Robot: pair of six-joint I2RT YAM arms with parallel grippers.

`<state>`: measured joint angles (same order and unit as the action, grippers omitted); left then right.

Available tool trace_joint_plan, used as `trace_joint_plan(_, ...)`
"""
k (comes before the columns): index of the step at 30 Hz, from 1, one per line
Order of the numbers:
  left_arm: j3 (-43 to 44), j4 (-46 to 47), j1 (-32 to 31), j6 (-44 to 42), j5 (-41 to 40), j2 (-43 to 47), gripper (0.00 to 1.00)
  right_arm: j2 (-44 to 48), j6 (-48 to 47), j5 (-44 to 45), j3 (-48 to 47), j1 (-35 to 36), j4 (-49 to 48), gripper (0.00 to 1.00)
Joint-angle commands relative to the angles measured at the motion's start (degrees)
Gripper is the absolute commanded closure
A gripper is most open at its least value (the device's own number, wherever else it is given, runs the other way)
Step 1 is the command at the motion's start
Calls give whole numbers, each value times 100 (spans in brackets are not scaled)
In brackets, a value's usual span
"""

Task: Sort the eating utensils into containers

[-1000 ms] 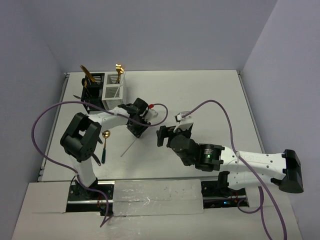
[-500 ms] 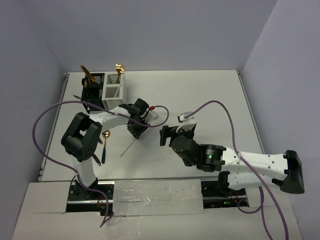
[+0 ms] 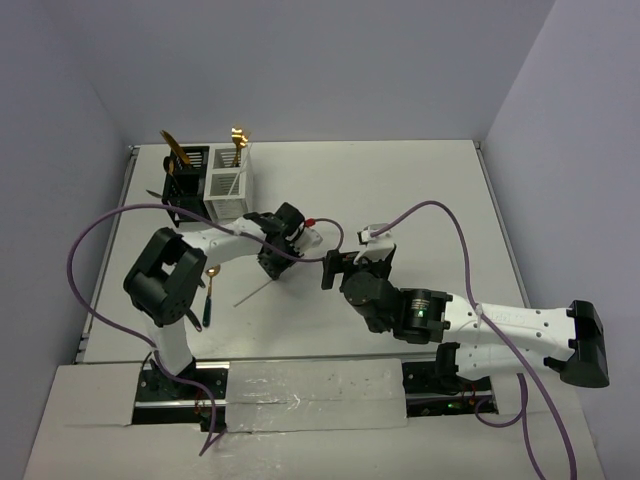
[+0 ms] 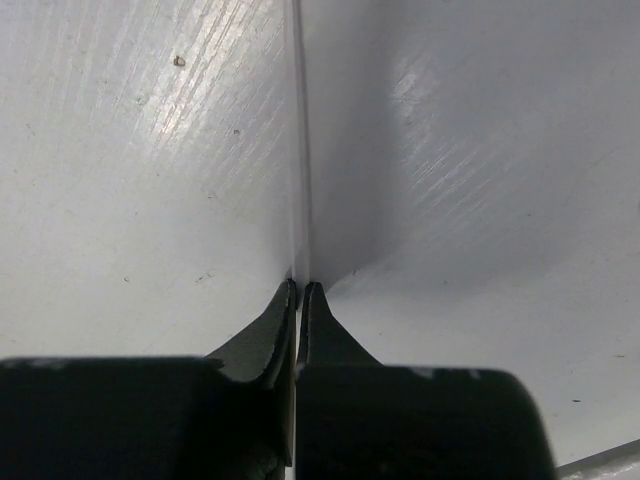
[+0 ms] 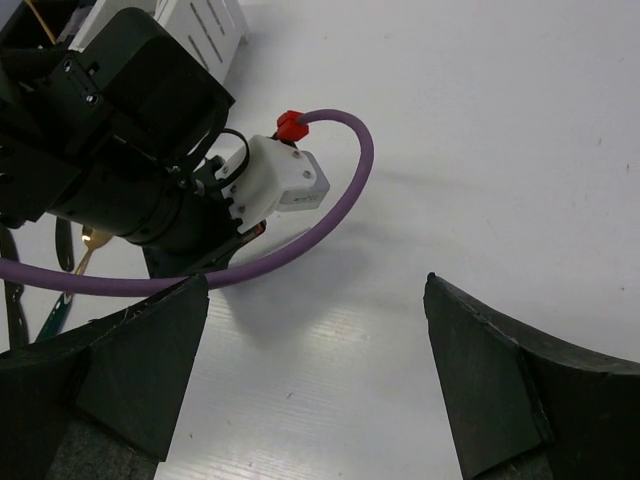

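from above, two containers stand joined in the upper left of the frame: one black caddy (image 3: 182, 188) on the left and one white caddy (image 3: 229, 184) touching it on the right. one gold blade (image 3: 171, 145) leans up out of the black one, and one gold fork head (image 3: 237, 138) rises from the white one. what else sits inside them i cannot count. several utensils are out on the table (image 3: 400, 190), among them one spoon (image 3: 209, 290) with a gold bowl and dark handle, left of centre, and one thin white stick (image 3: 252, 293) just to its right. the left gripper (image 3: 276, 275) is down at the stick's upper right end. the right gripper (image 3: 348, 262) hangs just right of it, its two fingers spread wide with nothing between them.

in the left wrist view, two dark fingers (image 4: 270, 330) meet at bottom centre, pressed together and pinching that one white stick (image 4: 298, 150), which runs straight up the frame across the pale table.

in the right wrist view, two black fingers (image 5: 135, 365) stand far apart at the lower left and lower right, with only table between them. the left arm's black wrist fills the upper left, carrying one white connector block (image 5: 286, 176) and one purple cable (image 5: 345, 205). the spoon's gold bowl (image 5: 96, 237) peeks out at the left edge, and a corner of the white caddy (image 5: 205, 25) shows at the top.
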<state>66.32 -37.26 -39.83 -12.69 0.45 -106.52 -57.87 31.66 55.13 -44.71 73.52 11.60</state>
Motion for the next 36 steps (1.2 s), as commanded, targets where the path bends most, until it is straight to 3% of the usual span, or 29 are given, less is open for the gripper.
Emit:
trace_joint_plan(1, -568, -160, -77, 38, 131, -871, 100, 100, 24, 375, -12, 31, -140, 5)
trace_joint_plan(6, -691, 297, -60, 205, 157, -485, 100, 276, 77, 428, 111, 14, -149, 5)
trace_joint_plan(16, 108, 737, 133, 671, 667, 1562, 100, 390, 16, 411, 50, -4, -157, 5)
trace_joint_plan(24, 705, 1018, 932, 812, 729, 2741, 100, 443, 7, 358, 59, -4, -201, 5)
trace_joint_plan(30, 707, 2562, 2303, 742, 1150, 3242, 100, 399, -11, 349, -82, -4, -114, 5)
trace_joint_plan(34, -223, 5141, 2673, 522, 1098, 3471, 100, 373, -55, 340, -143, -4, -149, 5)
trace_joint_plan(36, -436, 5570, 2744, 521, 1115, 3254, 100, 338, -81, 375, -178, -4, -166, 5)
